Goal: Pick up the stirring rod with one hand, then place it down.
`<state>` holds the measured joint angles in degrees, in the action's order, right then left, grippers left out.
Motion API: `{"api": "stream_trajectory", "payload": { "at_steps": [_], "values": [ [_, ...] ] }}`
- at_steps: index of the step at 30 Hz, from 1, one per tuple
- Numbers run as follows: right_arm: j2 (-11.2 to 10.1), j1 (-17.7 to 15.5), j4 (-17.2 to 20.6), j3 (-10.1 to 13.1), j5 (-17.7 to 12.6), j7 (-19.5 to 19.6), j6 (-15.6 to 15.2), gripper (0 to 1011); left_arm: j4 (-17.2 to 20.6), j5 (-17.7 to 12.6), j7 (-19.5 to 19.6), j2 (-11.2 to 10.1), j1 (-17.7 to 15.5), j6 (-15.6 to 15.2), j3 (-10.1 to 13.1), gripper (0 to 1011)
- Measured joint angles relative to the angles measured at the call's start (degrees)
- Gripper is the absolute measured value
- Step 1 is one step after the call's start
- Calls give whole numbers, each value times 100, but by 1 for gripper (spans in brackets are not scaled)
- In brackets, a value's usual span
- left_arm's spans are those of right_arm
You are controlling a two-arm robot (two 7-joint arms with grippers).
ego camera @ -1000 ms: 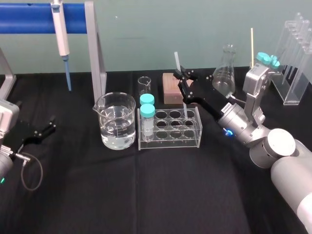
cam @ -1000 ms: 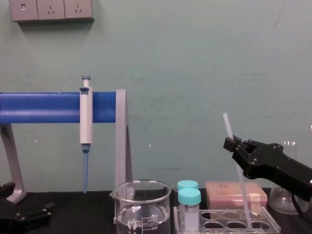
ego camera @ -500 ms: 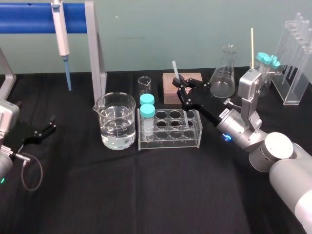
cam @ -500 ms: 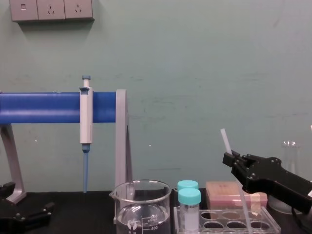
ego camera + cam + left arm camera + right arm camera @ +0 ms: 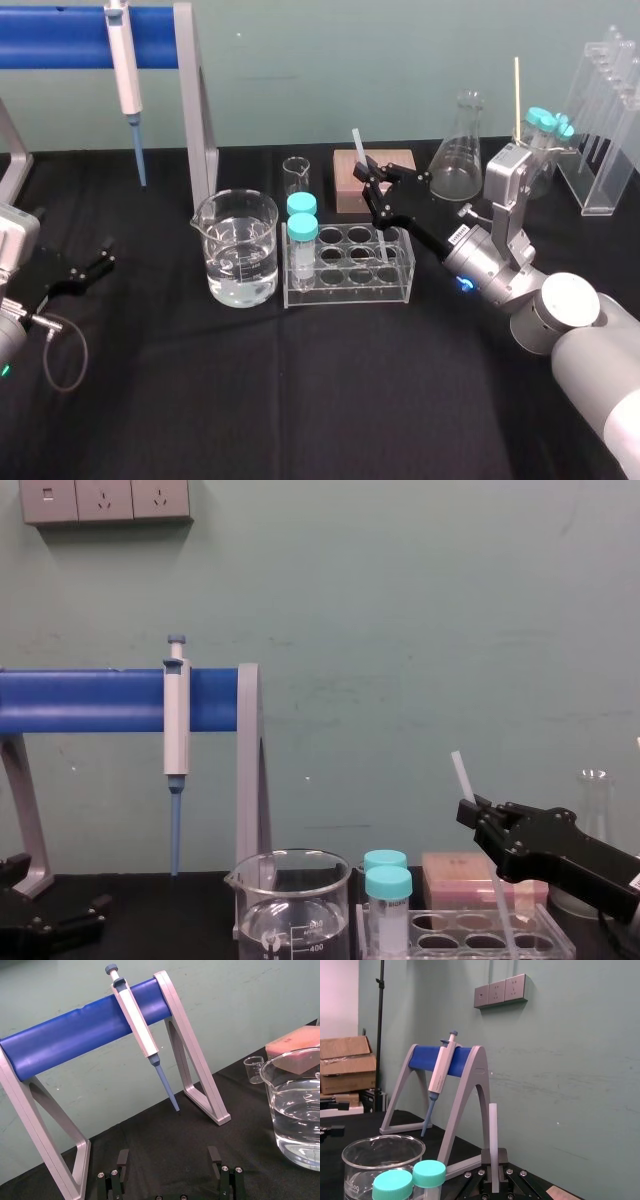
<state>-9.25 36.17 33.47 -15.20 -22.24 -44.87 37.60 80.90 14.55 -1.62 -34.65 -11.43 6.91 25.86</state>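
Note:
The stirring rod (image 5: 357, 145) is a thin translucent white stick, leaning slightly. My right gripper (image 5: 367, 180) is shut on it a little below its top. The rod's lower end reaches down into a hole at the right end of the clear tube rack (image 5: 345, 288). In the chest view the rod (image 5: 461, 773) sticks up out of the black right gripper (image 5: 472, 816) above the rack (image 5: 560, 942). In the right wrist view the rod (image 5: 493, 1130) stands upright between the jaws. My left gripper (image 5: 98, 260) rests open at the table's left, apart from everything; its fingers (image 5: 122, 1160) hold nothing.
A beaker of water (image 5: 240, 250) and two teal-capped tubes (image 5: 302, 225) stand just left of the rod. A pink block (image 5: 350, 170), a small beaker (image 5: 296, 172) and a conical flask (image 5: 460, 150) stand behind. A pipette (image 5: 125, 60) hangs on the blue stand at the back left.
My right gripper has come down and slightly left with the rod, so the rod's lower end sits deeper in the rack. The left arm has not moved.

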Motion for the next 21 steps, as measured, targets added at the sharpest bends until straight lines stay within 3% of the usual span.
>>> {"api": "stream_trajectory", "payload": {
  "at_steps": [13,21],
  "values": [
    [-3,-1,0,5,-19,-16,1,75,0,0,0,0,0,0,0,1000],
    [-4,-1,0,5,-23,-23,3,326,0,0,0,0,0,0,0,1000]
  ]
}}
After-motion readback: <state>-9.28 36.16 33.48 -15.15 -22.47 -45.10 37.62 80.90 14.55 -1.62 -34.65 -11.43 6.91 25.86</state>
